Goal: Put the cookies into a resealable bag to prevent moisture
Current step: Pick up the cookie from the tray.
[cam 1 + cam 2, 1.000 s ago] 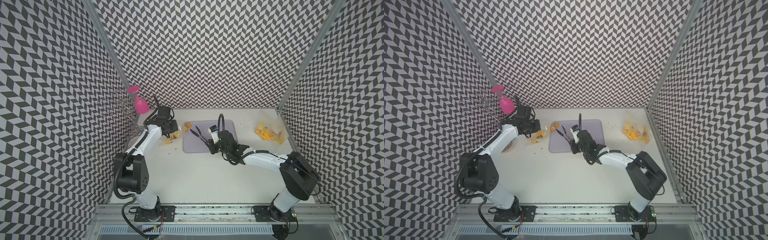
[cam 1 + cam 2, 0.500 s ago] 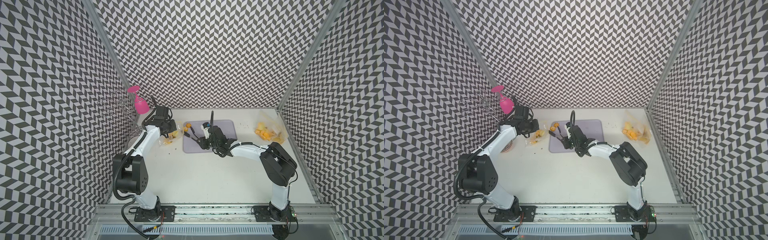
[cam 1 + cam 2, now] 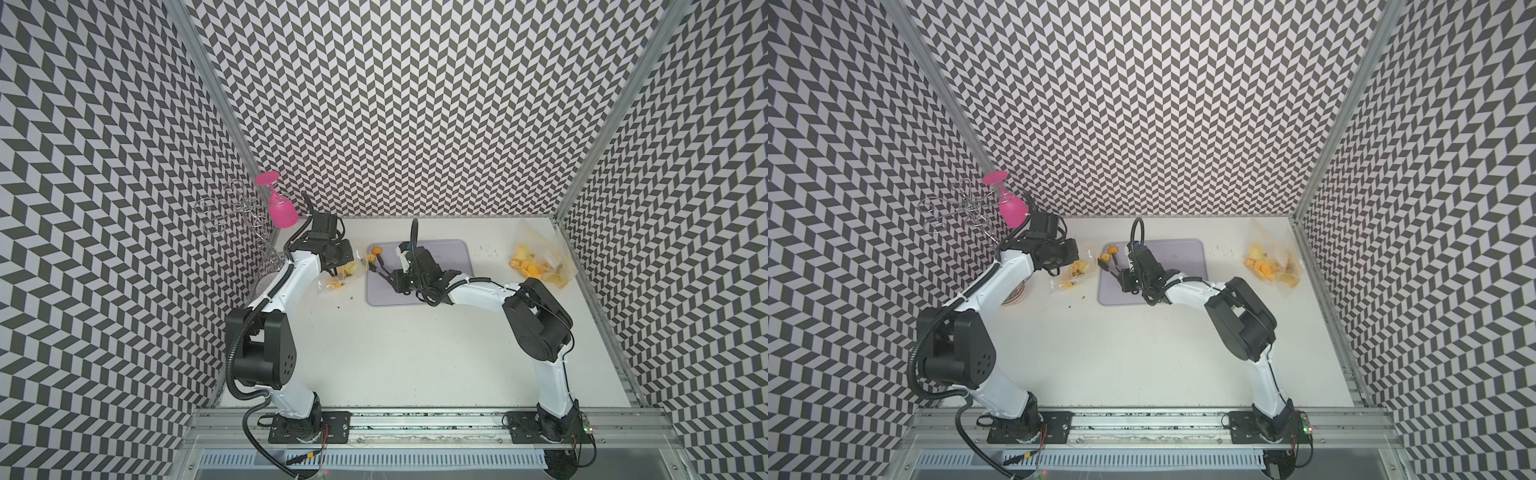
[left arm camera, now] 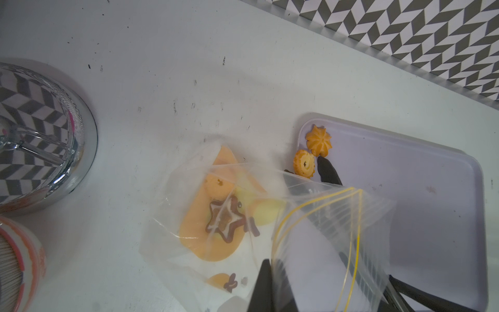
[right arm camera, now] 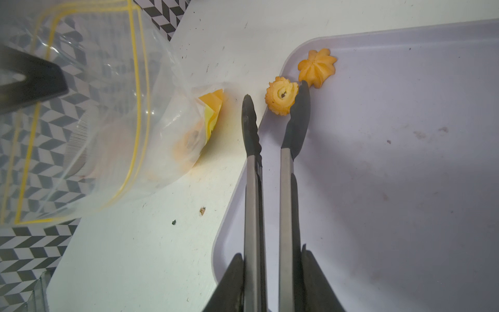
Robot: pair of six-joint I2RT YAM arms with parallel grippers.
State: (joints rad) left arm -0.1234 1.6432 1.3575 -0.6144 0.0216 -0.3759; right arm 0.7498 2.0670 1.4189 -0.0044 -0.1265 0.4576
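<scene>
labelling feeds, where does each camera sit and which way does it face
Top views: high above the front, facing down at the table; both arms whole.
Left wrist: on that arm, looks down at the bag; left fingers show.
Right wrist: looks along the tongs to the tray; right fingers show.
Shared by wrist views: two cookies.

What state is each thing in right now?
resealable bag: mouth held open, cookies inside
left gripper: shut on the bag's edge
tongs: in right gripper, tips apart
ring cookie: at tray rim, touching one tip, not gripped
flower cookie: loose on tray
pink glass: hanging inverted
</scene>
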